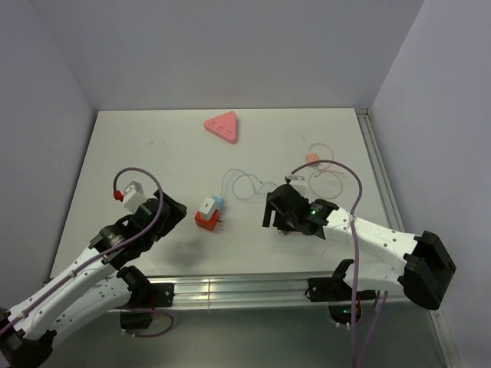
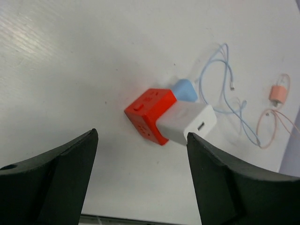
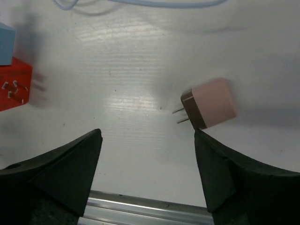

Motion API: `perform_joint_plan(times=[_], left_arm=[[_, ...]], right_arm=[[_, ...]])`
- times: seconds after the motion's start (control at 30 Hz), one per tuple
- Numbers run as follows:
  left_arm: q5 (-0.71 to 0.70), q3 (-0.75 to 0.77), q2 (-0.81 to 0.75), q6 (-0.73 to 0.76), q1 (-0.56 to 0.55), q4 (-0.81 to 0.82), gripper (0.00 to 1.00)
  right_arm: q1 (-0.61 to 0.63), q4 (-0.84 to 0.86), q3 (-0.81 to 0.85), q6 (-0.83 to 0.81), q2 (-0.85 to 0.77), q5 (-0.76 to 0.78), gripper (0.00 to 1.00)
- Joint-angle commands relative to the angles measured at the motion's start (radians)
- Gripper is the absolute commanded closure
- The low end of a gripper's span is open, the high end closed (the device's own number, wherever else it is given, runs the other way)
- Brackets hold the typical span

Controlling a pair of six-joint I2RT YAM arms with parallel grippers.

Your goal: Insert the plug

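Top view: the red socket cube [image 1: 204,221] lies mid-table with a white adapter [image 1: 207,205] and a blue plug [image 1: 219,201] seated in it.

Left wrist: the left gripper [image 1: 173,211] is spread wide and empty.

Right wrist: the right gripper [image 1: 275,208] is spread wide, gripping nothing. The pink plug [image 3: 209,104] lies on the table [image 3: 140,61] just beyond one fingertip, prongs pointing towards the cube, well apart from it.

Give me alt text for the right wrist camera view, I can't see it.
A pink two-prong plug lies loose on the white table, prongs pointing left, beside one finger of the open right gripper. A red socket cube sits at the left edge, with a pale blue cable along the top.
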Motion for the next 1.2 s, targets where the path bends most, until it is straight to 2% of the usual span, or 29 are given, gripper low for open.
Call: perform_joint_plan(times=[0.0,0.03,0.07,0.17,0.2,0.27,0.3,0.4,0.43,0.6,0.67,0.87,1.07,1.17], left_arm=[[-0.095,0.018,0.086,-0.037,0.006,0.075,0.19],[-0.082,0.015,0.141,-0.023,0.006,0.099,0.20],[-0.068,0.010,0.165,-0.016,0.006,0.119,0.22],[-0.036,-0.022,0.243,-0.002,0.013,0.197,0.42],[0.013,-0.043,0.260,0.021,0.038,0.245,0.49],[0.078,-0.065,0.304,0.044,0.078,0.302,0.52],[0.142,-0.085,0.318,0.072,0.095,0.361,0.62],[0.199,-0.100,0.361,0.092,0.138,0.400,0.80],[0.218,-0.109,0.372,0.093,0.139,0.423,0.82],[0.255,-0.146,0.396,0.119,0.141,0.495,0.85],[0.290,-0.159,0.404,0.155,0.141,0.548,0.89],[0.331,-0.177,0.430,0.185,0.139,0.605,0.90],[0.457,-0.257,0.452,0.176,0.141,0.739,0.98],[0.518,-0.283,0.464,0.187,0.139,0.826,1.00]], right_arm=[[-0.008,0.096,-0.028,0.103,-0.061,-0.056,0.17],[-0.006,0.130,-0.040,0.097,-0.052,-0.129,0.22],[-0.006,0.172,-0.043,0.091,-0.041,-0.183,0.38],[-0.002,0.311,-0.032,0.115,0.028,-0.271,0.72],[0.007,0.331,-0.013,0.123,0.072,-0.275,0.73],[0.015,0.380,0.014,0.120,0.124,-0.313,0.70],[0.017,0.392,0.046,0.117,0.179,-0.327,0.70],[0.020,0.452,0.086,0.128,0.293,-0.382,0.71],[0.018,0.463,0.115,0.134,0.322,-0.396,0.71],[0.035,0.486,0.213,0.152,0.479,-0.415,0.73],[0.043,0.500,0.230,0.162,0.505,-0.418,0.73],[0.050,0.486,0.302,0.139,0.588,-0.429,0.73],[0.044,0.345,0.458,0.019,0.683,-0.370,0.73],[0.026,0.285,0.529,-0.103,0.704,-0.366,0.70]])
